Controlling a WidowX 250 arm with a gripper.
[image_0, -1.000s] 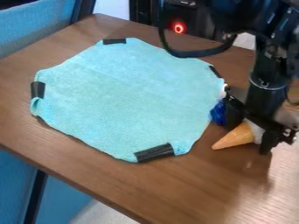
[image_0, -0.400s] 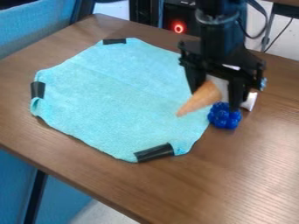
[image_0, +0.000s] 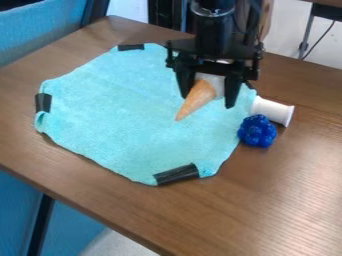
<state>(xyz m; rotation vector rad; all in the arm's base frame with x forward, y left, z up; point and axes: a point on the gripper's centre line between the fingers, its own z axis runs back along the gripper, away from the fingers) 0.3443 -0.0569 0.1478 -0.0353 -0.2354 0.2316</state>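
At the far left, a blue chair (image_0: 33, 25) stands against a brown wooden table (image_0: 100, 187). On the tabletop lies a turquoise cloth (image_0: 127, 115), spread out, with a strip of black tape (image_0: 43, 102) at its left corner, a second strip (image_0: 131, 47) at its back edge and a third strip (image_0: 176, 174) at its front corner. Further right, in front of the cloth's right part in the view, a toy ice-cream cone (image_0: 198, 99) slants with its tan tip down to the left and its whitish wide end up. That wide end sits between the two fingers of the black gripper (image_0: 208, 101), which is clamped on it and hangs down from the arm; whether the tip touches the cloth cannot be told. To the right, a bumpy dark blue cluster (image_0: 257, 131) lies at the cloth's right edge, and just behind it a white spool-like cylinder (image_0: 272, 111) lies on its side, its flared end to the right.
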